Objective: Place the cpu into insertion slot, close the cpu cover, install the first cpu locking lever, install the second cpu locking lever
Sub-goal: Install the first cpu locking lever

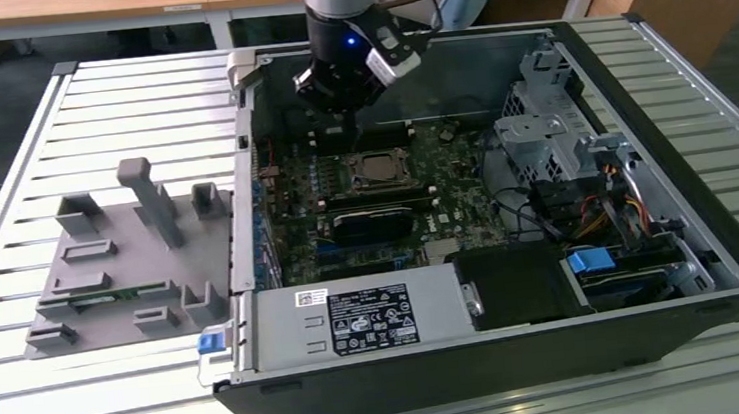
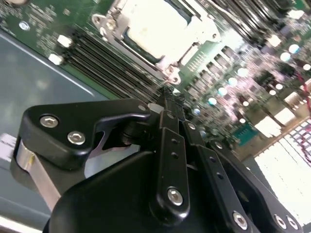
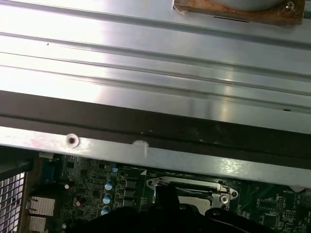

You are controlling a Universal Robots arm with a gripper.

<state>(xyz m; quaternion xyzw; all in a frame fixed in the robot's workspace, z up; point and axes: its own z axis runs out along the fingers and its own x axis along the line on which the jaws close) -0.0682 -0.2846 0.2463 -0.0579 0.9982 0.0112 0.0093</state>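
End effector [image 2: 167, 104] fingers clenched, seemingly empty, just beside cpu cover [image 2: 155, 34]; cpu [image 2: 158, 22] overexposed; slot hidden.

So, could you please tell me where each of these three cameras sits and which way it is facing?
Exterior view: off the arm, above and in front of the open computer case, looking down at the motherboard; the arm's pincer hangs over the board.
Second wrist view: on the arm, looking along the black pincer toward the cpu cover.
First wrist view: on the arm, facing across the case wall to the slatted table.
Both wrist views share the cpu cover.
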